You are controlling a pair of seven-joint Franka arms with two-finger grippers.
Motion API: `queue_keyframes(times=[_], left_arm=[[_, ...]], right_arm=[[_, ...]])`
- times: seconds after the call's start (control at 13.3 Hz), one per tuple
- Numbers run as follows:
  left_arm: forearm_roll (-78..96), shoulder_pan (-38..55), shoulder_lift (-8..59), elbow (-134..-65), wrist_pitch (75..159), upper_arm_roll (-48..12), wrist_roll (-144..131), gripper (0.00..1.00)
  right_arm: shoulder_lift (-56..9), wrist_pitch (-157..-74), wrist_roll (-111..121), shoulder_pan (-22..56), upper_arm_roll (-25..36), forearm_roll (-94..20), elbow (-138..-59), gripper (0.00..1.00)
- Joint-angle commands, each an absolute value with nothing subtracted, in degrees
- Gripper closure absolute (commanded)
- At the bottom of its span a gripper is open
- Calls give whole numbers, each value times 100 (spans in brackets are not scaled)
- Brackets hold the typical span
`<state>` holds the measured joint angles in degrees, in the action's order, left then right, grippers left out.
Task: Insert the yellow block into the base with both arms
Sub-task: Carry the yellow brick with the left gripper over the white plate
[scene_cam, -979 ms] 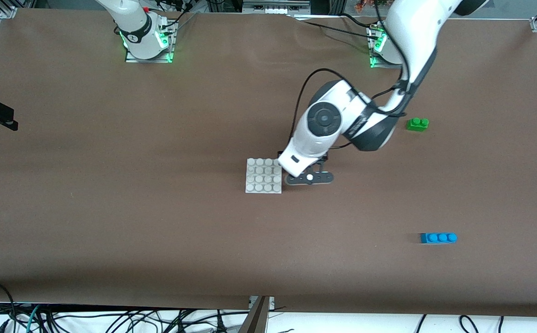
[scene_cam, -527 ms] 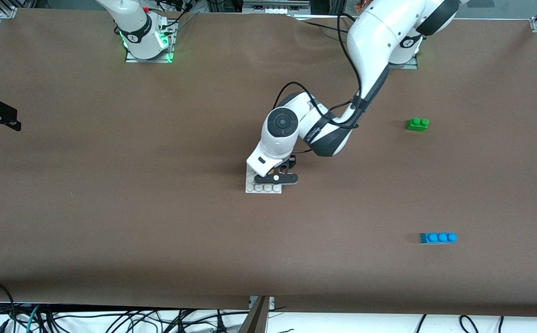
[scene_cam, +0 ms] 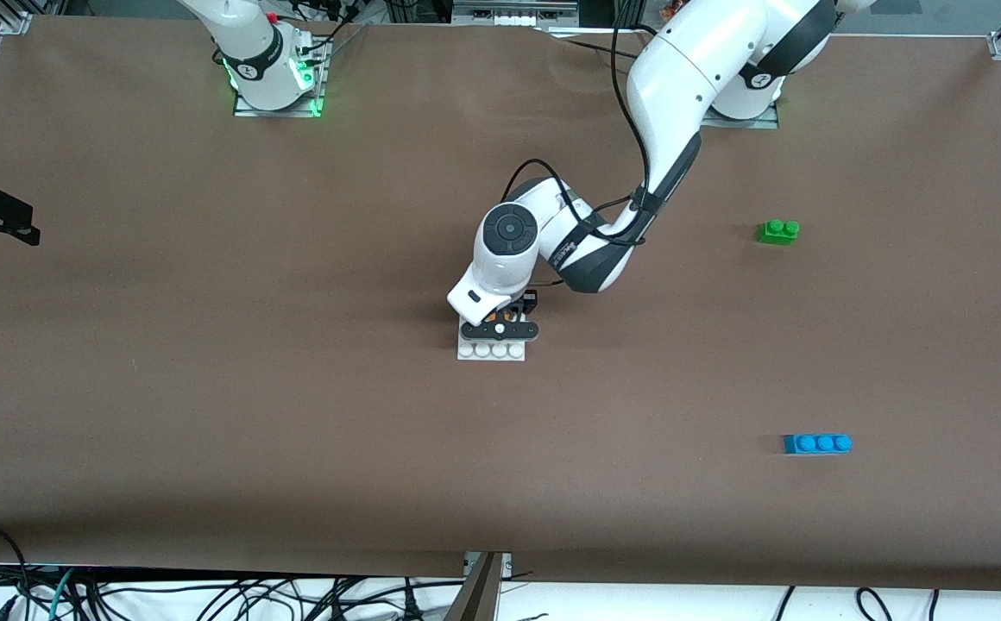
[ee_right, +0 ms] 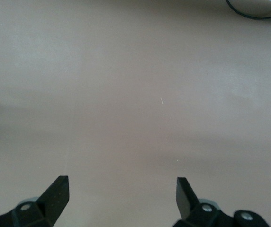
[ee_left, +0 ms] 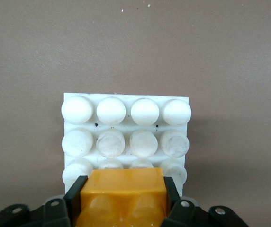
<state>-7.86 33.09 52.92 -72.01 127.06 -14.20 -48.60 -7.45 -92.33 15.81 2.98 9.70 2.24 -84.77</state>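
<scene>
Brown table (scene_cam: 207,414), black cables (scene_cam: 207,599) along its near edge.

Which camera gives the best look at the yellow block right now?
The left wrist view: the yellow block fills the foreground, clamped in the left gripper over the base. The front view shows only an orange sliver; the right wrist view shows none.

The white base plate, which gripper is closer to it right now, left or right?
Left. The left gripper is over the base, shut on the yellow block. The right gripper waits open over bare table at the right arm's end, well away.
</scene>
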Motion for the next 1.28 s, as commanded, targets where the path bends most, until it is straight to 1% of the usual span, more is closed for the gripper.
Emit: queue_keyframes(times=[0.0, 0.68, 0.83, 1.05, 1.13, 1.21], left_arm=[[-817, 3585, 5440, -6979, 12656, -1143, -4834, 71], [-844, 3700, 5484, -6961, 12665, -1090, -4843, 70], [-844, 3735, 5519, -6970, 12884, -1046, -4860, 70], [-896, 3762, 5563, -6970, 12894, -967, -4808, 70], [-992, 3762, 5563, -6978, 12894, -967, -4816, 66], [-1028, 3762, 5555, -6979, 12885, -967, -4834, 39]], right_arm=[[-668, -9185, 1485, 272, 932, 290, -8534, 0], [-668, -9193, 1494, 272, 932, 281, -8534, 0], [-668, -9193, 1503, 264, 932, 281, -8534, 0], [-668, -9193, 1512, 264, 940, 281, -8534, 0], [-668, -9193, 1512, 264, 932, 281, -8534, 0], [-668, -9193, 1512, 264, 940, 281, -8534, 0]])
